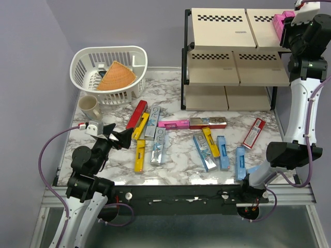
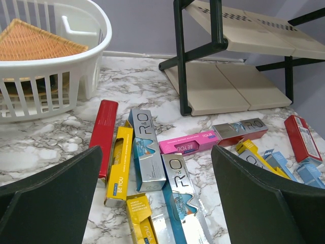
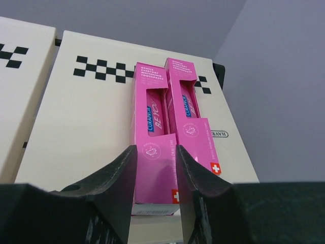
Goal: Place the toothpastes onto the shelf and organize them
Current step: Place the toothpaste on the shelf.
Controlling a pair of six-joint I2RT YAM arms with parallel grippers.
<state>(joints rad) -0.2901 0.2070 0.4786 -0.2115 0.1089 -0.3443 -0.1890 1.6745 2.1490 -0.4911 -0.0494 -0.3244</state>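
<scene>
Two pink toothpastes lie side by side on the top tier of the shelf (image 3: 91,117), at its right end. My right gripper (image 3: 156,152) is shut on the left one (image 3: 152,127), a finger against each long side; the other (image 3: 190,114) lies just right of it. From above, that gripper (image 1: 289,23) sits at the shelf's (image 1: 222,31) top right corner. Several toothpastes lie loose on the marble table: red (image 1: 137,113), yellow (image 1: 140,155), silver (image 1: 159,146), pink (image 1: 173,123) and light blue (image 1: 240,163). My left gripper (image 2: 156,152) hangs open and empty just left of the left cluster.
A white plastic basket (image 1: 88,62) holding an orange woven piece (image 1: 116,76) stands at the back left, with a beige mug (image 1: 89,107) in front of it. The shelf's lower tiers (image 2: 218,86) show no cartons. A red carton (image 1: 254,133) lies near the right arm.
</scene>
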